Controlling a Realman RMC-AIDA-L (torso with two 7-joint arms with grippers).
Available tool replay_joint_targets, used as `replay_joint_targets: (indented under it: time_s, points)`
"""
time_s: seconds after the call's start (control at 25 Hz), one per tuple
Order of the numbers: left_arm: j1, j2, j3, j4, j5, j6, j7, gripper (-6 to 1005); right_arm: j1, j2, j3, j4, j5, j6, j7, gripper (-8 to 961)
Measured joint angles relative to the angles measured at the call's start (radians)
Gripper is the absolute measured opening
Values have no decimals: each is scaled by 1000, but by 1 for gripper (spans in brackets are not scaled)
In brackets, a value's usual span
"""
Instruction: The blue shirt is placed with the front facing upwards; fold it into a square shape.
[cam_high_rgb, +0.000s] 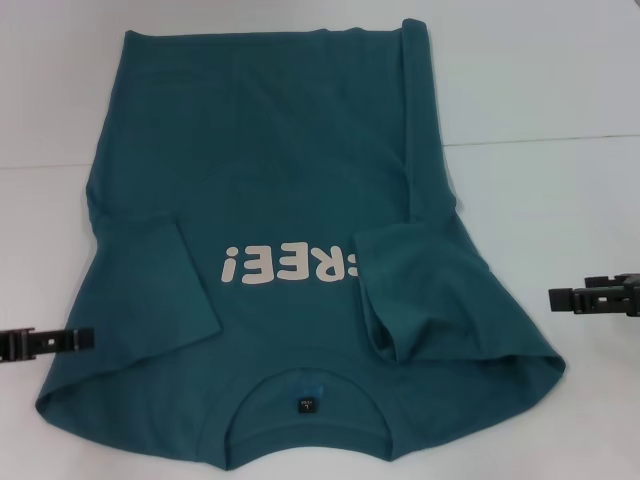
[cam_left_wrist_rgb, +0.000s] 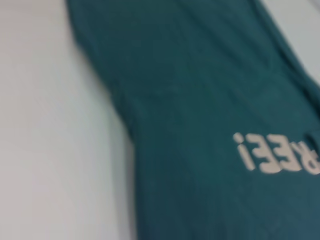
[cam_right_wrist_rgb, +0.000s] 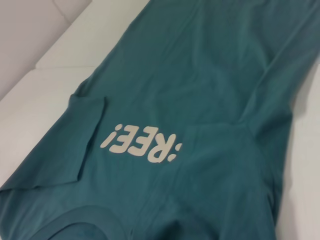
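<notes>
White surface (cam_high_rgb: 560, 90) carries the blue shirt (cam_high_rgb: 280, 160) between left claw (cam_high_rgb: 45, 342) and right claw (cam_high_rgb: 597, 297); claw closure cannot be told.

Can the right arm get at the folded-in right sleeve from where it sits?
Probably yes: the right gripper hovers beside the shirt, nothing between it and the sleeve.

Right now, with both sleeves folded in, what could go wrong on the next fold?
The right sleeve lies loosely bunched over the "FREE!" print; folding the shirt over it may trap a lump. The right side fold looks uneven, so the square could skew. Both the left pincer and the right pincer sit off the cloth.
</notes>
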Motion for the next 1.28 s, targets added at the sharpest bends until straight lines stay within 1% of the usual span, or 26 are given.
replay_joint_targets:
  time_s: [0.08, 0.2, 0.32, 0.56, 0.72, 0.88, 1.08, 1.28]
  points:
    - [-9, -2, 2, 0, 52, -4, -43, 894, 2, -2, 11, 15, 0, 4, -5, 869]
    - [-21, -4, 2, -1, 113, -23, -69, 896, 10, -10, 20, 39, 1, 9, -16, 873]
    - [-26, -4, 1, 9, 128, -36, -71, 895, 16, -14, 21, 48, 1, 19, -21, 876]
    - [-29, -6, -1, 21, 166, -53, -77, 896, 24, -14, 21, 49, 2, 25, -26, 874]
    - [-39, -6, -1, 62, 176, -52, -78, 896, 26, -14, 22, 50, 2, 25, -26, 871]
    - [-57, 4, -1, 102, 170, -31, -78, 895, 27, -16, 22, 51, 2, 25, -27, 869]
    - [-71, 1, 0, 103, 170, 9, -72, 891, 26, -18, 22, 54, 2, 25, -25, 870]
    - [-75, -2, -4, 92, 171, 16, -70, 889, 23, -20, 24, 64, 2, 26, -27, 870]
